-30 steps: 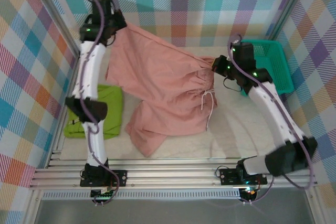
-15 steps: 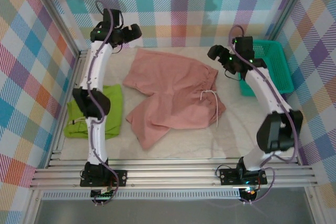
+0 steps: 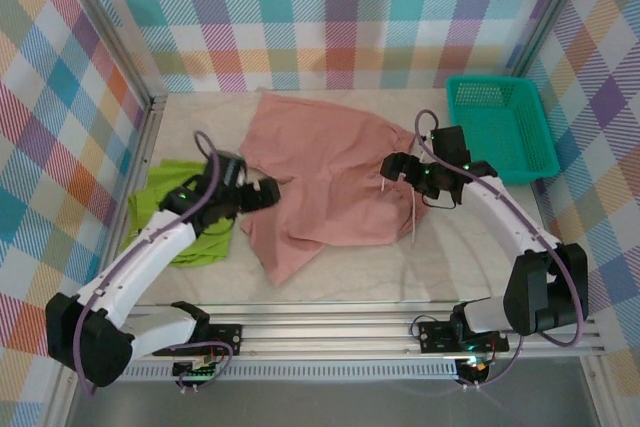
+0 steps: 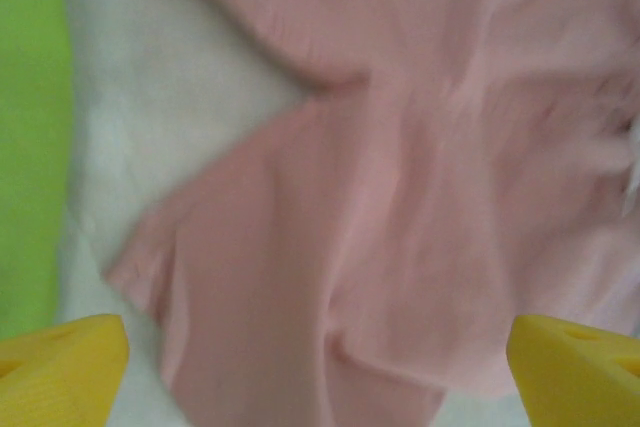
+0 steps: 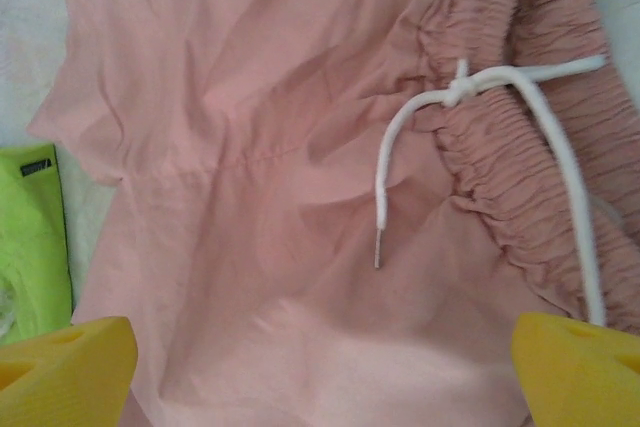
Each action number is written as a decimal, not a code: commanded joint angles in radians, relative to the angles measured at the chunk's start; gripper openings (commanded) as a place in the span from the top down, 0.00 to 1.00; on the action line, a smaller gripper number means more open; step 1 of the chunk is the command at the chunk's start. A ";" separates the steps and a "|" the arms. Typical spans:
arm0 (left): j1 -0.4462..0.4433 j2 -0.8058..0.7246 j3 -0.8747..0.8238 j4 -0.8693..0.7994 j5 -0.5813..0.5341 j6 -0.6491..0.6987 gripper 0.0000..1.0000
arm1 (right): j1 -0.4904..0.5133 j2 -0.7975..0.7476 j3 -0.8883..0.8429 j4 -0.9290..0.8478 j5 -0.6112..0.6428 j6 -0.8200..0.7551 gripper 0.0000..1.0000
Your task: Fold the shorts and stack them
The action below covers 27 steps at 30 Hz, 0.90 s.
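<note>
The pink shorts (image 3: 330,177) are a plain dusty salmon, and the drawstring (image 5: 480,97) at their gathered waistband is white. The green shorts (image 3: 152,199) are a flat lime with no print. Over by the far corner, the basket (image 3: 495,80) is teal mesh. The walls (image 3: 330,17) are a pastel plaid of orange, teal, lilac, yellow and white. The surface (image 3: 460,247) is off-white with faint marbling. The left arm (image 3: 145,252) and right arm (image 3: 505,212) are white with black joints and lilac cables. The left fingers (image 4: 62,367) and right fingers (image 5: 65,367) are bright yellow.
</note>
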<state>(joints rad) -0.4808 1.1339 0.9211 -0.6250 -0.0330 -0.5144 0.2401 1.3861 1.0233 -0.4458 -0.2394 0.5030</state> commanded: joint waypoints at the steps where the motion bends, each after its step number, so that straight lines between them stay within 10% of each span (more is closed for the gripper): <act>1: -0.101 -0.043 -0.096 0.047 -0.075 -0.119 0.04 | 0.025 0.075 0.051 0.056 -0.045 -0.030 0.04; 15: -0.347 0.186 -0.127 0.108 -0.069 -0.135 0.18 | 0.031 0.634 0.548 -0.012 -0.077 -0.005 0.04; 27: -0.361 0.275 0.025 -0.015 -0.231 -0.075 1.00 | 0.022 0.782 0.651 -0.030 0.016 0.008 0.05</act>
<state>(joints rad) -0.8288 1.4391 0.8539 -0.5671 -0.1745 -0.6250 0.2687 2.1368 1.6337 -0.4496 -0.2726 0.5007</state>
